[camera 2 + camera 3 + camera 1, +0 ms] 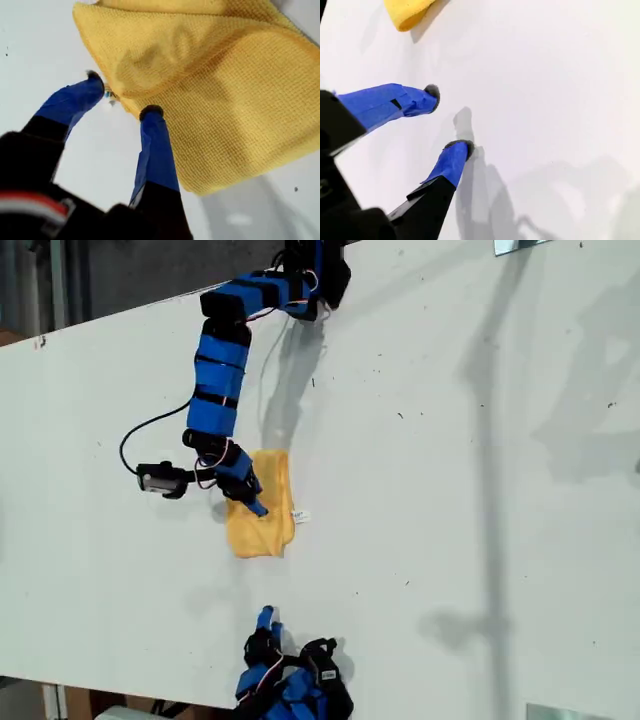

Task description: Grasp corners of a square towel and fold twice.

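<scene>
The square towel [262, 508] lay folded into a narrow yellow-orange strip near the middle of the white table [450, 490], its small white tag [299, 516] poking out from the edge toward the exterior view's right. In the first wrist view the cloth [220, 95] showed as stacked layers, an upper fold lying over a wider one beneath.

My first gripper [250, 498] reached down from the arm mounted at the far edge of the table and sat over the towel's edge on the exterior view's left. Its jaws stood apart; in the first wrist view, my first gripper [122, 95] had one blue-taped fingertip [151, 113] resting against the hemmed edge of the cloth and the other just off it over bare table. Nothing was pinched between them.

My second gripper [268, 619] rested near the table's near edge, well apart from the towel, pointing toward it. In the second wrist view, my second gripper [449, 120] had its jaws open over bare table, with only a rounded end of the towel [407, 12] showing beyond them.
</scene>
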Controlling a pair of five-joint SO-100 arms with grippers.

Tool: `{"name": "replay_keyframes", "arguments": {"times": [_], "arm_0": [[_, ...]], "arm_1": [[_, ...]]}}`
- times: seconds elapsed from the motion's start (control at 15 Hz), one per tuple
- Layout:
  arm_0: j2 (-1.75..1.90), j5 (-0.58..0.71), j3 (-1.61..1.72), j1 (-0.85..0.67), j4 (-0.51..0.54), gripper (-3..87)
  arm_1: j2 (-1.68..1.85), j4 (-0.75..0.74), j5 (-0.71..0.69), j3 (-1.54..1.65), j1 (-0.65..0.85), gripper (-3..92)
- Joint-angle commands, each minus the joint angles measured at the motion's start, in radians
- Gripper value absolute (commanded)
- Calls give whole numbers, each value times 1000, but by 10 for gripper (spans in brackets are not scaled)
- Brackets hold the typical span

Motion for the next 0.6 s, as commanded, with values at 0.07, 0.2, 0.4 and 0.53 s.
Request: {"name": "replay_keyframes", "arguments": {"times": [0.07, 0.2, 0.4, 0.53], "arm_0": [[-26, 2, -57, -8, -26, 172], [-26, 3, -57, -5, -26, 172], [-20, 0, -57, -3, -23, 172], [-12, 0, -54, -3, -17, 172]], "arm_1": [[-40, -120, 9, -104, -12, 246], [-80, -146, 23, -112, -11, 249], [-118, -161, 38, -112, -8, 254], [-137, -118, 61, -89, 8, 255]]}}
